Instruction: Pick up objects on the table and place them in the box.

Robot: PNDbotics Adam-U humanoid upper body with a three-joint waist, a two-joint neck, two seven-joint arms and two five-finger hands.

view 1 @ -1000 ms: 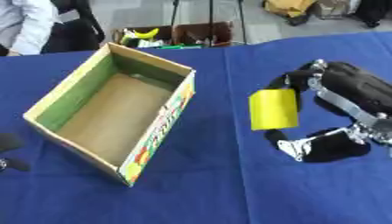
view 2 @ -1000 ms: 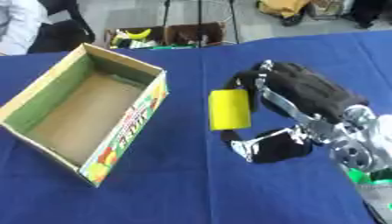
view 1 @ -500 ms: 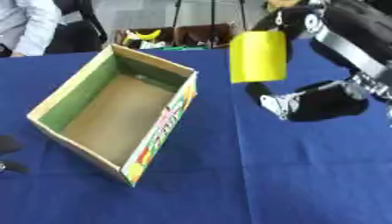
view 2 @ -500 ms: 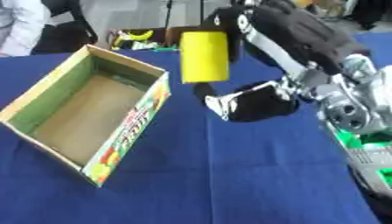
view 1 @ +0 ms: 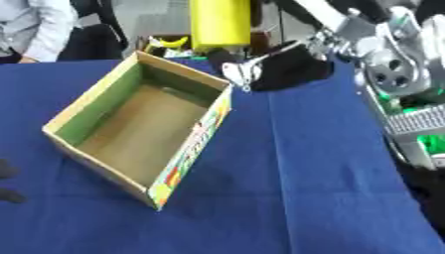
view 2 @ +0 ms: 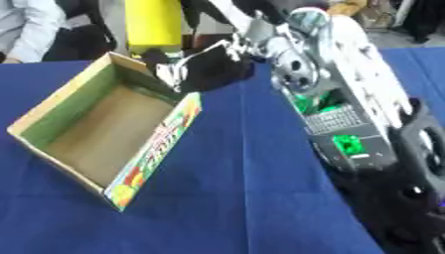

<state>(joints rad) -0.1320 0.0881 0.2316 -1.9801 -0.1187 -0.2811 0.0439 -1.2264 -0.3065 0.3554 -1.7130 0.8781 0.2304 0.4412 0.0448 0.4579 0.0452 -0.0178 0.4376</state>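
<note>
Yellow and plain, a smooth upright cylinder (view 1: 221,24) is seen at the top centre of the left eye view, held above the far corner of the open cardboard box (view 1: 139,130), which lies on the blue tablecloth (view 1: 304,188). The right hand (view 1: 278,67) is curled around the cylinder, its thumb below it.

In the right eye view, the cylinder sits at the upper left, the printed box wall facing right. At the lower left edge of the left eye view, dark fingertips of the left hand (view 1: 7,181) are shown; their state cannot be told.
</note>
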